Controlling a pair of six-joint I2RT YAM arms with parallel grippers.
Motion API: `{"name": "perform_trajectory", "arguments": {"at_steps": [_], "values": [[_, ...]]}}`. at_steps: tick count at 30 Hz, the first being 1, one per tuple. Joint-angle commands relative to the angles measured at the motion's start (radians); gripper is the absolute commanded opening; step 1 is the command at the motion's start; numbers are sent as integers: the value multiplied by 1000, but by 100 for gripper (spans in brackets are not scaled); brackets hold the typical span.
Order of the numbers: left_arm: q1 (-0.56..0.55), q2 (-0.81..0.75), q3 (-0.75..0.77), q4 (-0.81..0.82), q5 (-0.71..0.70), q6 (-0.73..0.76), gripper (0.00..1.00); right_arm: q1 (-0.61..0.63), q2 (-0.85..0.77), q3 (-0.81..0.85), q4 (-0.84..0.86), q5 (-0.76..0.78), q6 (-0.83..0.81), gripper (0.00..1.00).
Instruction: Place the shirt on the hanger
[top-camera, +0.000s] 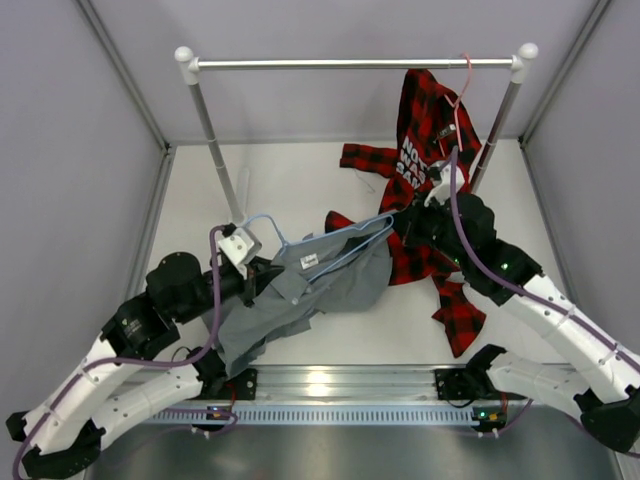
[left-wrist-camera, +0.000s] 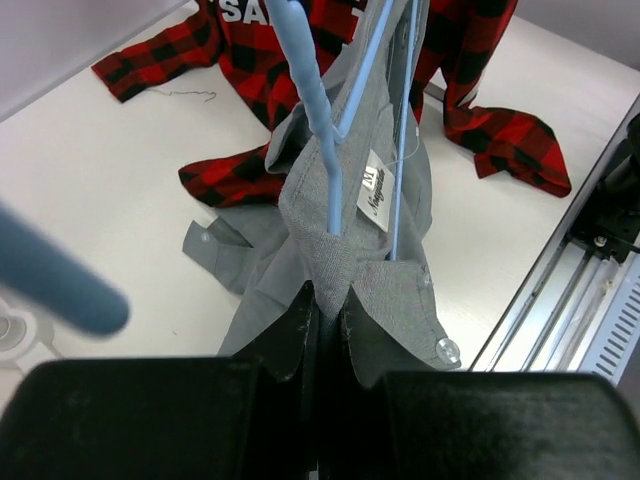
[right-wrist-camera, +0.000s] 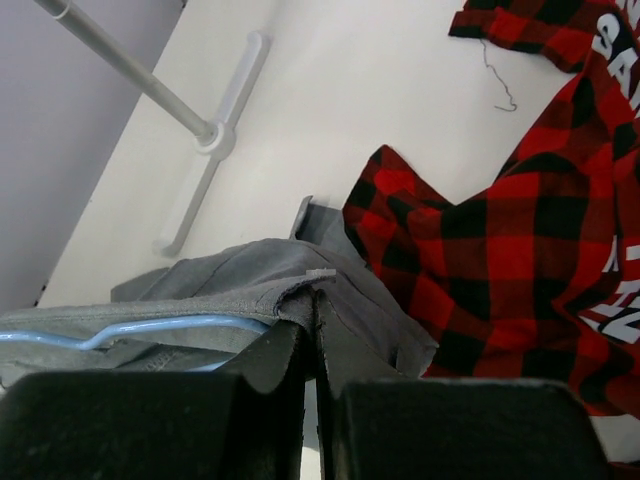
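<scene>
The grey shirt (top-camera: 310, 285) is held up off the table between the arms, with the light-blue hanger (top-camera: 335, 240) partly inside its neck and the hook (top-camera: 262, 222) sticking out to the left. My left gripper (top-camera: 266, 274) is shut on the shirt's collar fabric (left-wrist-camera: 330, 240), and the hanger's wires (left-wrist-camera: 322, 120) run up from the jaws. My right gripper (top-camera: 402, 222) is shut on a fold of the shirt's shoulder (right-wrist-camera: 250, 270), right beside the hanger's end (right-wrist-camera: 150, 328).
A red-and-black plaid shirt (top-camera: 425, 130) hangs from a pink hanger (top-camera: 462, 80) on the rack bar (top-camera: 355, 64) and trails onto the table behind my right gripper (right-wrist-camera: 520, 220). The rack's left post and foot (right-wrist-camera: 215, 140) stand behind. A metal rail (top-camera: 340, 385) runs along the front.
</scene>
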Motion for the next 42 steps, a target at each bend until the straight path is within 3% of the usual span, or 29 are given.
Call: {"name": "perform_trajectory", "arguments": {"at_steps": [1,9,15,19,22,27,28,32,34,36,38,42], "values": [[-1,8,-2,-33,-47,38,0,-33,35,113,-57,101,-86,0],[-1,47,11,-50,-102,35,0,-24,79,145,-123,237,-140,0],[-1,115,76,-62,-45,56,0,-9,124,196,-131,156,-192,0],[-2,169,109,-90,-36,50,0,109,179,294,-210,338,-235,0],[-2,200,126,-90,-147,24,0,131,223,349,-279,310,-232,0],[-2,234,158,-84,-284,-78,0,143,193,290,-264,230,-188,0],[-2,240,164,-85,-295,-95,0,143,185,276,-237,207,-177,0],[-2,299,199,-41,-320,-173,0,145,124,163,-44,-163,-131,0],[-2,321,216,-12,-311,-193,0,162,105,90,93,-220,-56,0],[-2,349,265,58,-294,-200,0,217,82,55,148,-179,-21,0],[-2,375,381,83,-259,-209,0,263,56,35,228,-41,-4,0],[-1,468,558,86,-228,-203,0,327,62,30,368,-57,62,0]]}}
